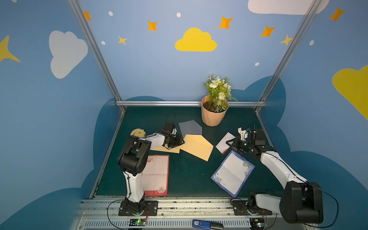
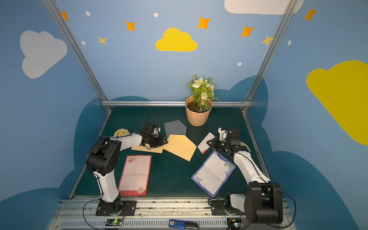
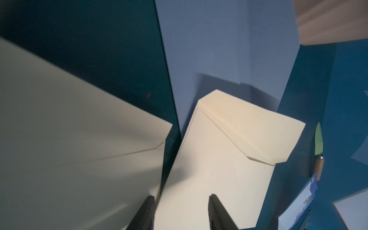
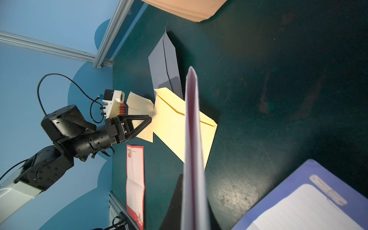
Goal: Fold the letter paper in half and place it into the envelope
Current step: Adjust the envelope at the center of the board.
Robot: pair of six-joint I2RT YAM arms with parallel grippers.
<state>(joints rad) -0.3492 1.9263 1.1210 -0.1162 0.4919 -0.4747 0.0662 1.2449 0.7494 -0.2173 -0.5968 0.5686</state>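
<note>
Folded white red-edged letter paper (image 4: 192, 139) sits pinched in the closed right end effector (image 1: 229, 143), apart from the yellow paper envelope (image 1: 197, 148); the left end effector (image 1: 181, 141) gapes at its corner, so an unopened mouth could buckle the paper

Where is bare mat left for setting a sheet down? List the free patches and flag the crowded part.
Free: front centre of the mat, between red-bordered letter and blue-bordered letter; back left corner, between rear rail and grey envelope; back right, beside the flower pot. Crowded: the middle, with the yellow envelopes bunched at the left pincer.
</note>
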